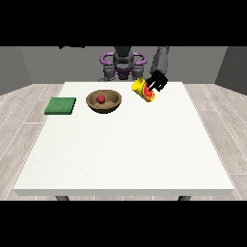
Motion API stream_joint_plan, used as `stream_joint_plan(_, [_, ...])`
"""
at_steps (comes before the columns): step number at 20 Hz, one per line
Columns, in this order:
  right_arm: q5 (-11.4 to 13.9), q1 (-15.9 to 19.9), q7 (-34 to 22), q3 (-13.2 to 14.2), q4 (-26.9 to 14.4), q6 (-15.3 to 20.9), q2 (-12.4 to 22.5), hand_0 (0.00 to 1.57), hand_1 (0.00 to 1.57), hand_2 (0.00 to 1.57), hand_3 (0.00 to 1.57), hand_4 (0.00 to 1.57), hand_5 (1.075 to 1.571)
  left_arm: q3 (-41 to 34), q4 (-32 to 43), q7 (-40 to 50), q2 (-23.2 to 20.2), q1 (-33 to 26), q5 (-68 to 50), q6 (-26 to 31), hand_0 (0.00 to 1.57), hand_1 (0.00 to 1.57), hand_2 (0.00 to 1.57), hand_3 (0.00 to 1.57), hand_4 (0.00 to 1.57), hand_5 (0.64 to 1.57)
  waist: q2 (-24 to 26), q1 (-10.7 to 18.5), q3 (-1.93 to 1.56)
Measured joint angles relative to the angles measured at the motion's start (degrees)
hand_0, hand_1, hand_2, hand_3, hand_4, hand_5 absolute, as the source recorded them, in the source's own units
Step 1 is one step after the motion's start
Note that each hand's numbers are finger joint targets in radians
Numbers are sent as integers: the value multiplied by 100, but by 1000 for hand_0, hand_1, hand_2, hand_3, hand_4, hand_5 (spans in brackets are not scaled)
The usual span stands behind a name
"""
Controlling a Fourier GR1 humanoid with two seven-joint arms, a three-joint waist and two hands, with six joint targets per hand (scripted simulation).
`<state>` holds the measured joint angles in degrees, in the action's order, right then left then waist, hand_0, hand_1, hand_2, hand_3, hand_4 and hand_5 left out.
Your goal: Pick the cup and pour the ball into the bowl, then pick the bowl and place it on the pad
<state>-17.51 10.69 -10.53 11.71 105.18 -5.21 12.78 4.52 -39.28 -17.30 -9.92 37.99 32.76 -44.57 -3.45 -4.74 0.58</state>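
A brown bowl stands on the white table, left of centre at the back. A red ball lies inside it. To its right a yellow and red cup hangs tilted on its side above the table, its yellow end pointing left towards the bowl. The black hand at the view's right has its fingers curled round the cup's red end. A green square pad lies flat at the table's back left. The edge of a black hand shows at the view's top left.
The robot's torso stands behind the table's far edge. The raised arm comes down from the upper right to the cup. The table's front half is bare white.
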Motion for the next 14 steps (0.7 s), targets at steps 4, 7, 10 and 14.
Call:
stream_joint_plan(4, [41,-8,-7,-50,89,94,-89,0,0,0,56,477,1565,-586,-616,-488,545,-54,-1419,856,1219,1219,1389,1062,701,1560,-82,154,51])
stream_joint_plan(7, [101,-20,-9,-95,124,212,-194,0,0,0,0,528,1564,-1041,-1038,-897,746,-80,-2486,1759,409,409,0,0,262,1569,-205,399,48])
stream_joint_plan(10, [263,-8,27,-161,255,402,-307,0,0,0,0,488,1566,-1505,-1268,-1373,562,-102,-3375,2840,180,180,0,0,0,1562,-511,617,22])
stream_joint_plan(14, [674,75,23,-474,601,718,-505,0,0,0,0,498,1567,-2004,-1167,-1771,62,-68,-4188,4132,0,0,0,0,0,1551,-935,713,-14])
